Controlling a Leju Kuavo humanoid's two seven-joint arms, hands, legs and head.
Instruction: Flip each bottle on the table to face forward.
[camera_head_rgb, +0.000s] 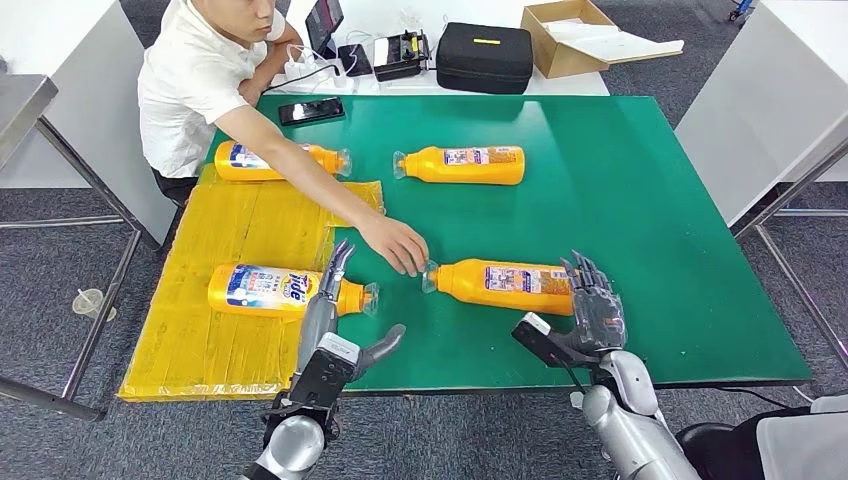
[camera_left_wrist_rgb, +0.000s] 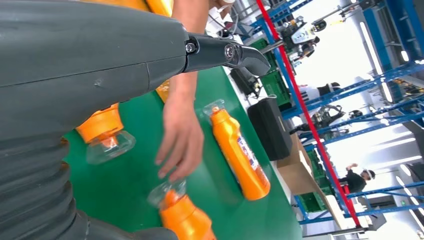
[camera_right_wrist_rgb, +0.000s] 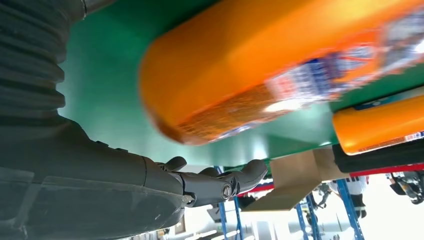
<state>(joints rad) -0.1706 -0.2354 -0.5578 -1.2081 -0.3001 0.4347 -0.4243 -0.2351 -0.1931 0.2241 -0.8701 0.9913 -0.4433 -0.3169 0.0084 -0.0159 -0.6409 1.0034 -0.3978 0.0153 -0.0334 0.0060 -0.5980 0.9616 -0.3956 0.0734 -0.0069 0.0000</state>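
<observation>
Waiting on the person's hand at the cap, then rolling the near-right bottle label-up with the open right hand at its base, keeping the empty left hand spread by the Tide bottle.

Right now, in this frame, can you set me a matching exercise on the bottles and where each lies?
Things:
1. orange bottle showing its blue Tide label
2. orange bottle with the person's hand at its cap
3. black smartphone

Places:
A. far edge of the green table
B. on the yellow mat, under the left hand
C. by the right hand

Pairs: 1-B, 2-C, 3-A
</observation>
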